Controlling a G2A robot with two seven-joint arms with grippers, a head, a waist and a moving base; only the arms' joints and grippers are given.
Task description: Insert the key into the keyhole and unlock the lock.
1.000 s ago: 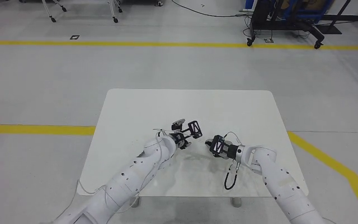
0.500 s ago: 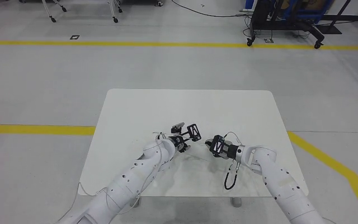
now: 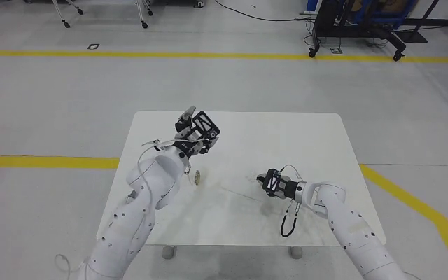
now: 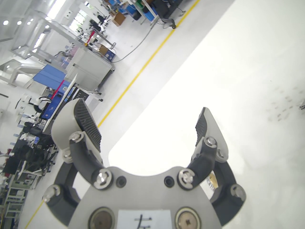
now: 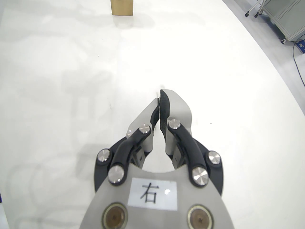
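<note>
Insertion pending: your right gripper [image 5: 159, 103], pinched shut, must reach the lock [image 5: 121, 5] at its 9 o'clock; left gripper [image 4: 143, 115] gapes wide, holding nothing.

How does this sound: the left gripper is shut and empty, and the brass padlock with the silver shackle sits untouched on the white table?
One thing is wrong: the left gripper is open, not shut; the left wrist view shows its jaws spread wide apart. It is empty, and the brass padlock with the silver shackle sits untouched on the white table.
</note>
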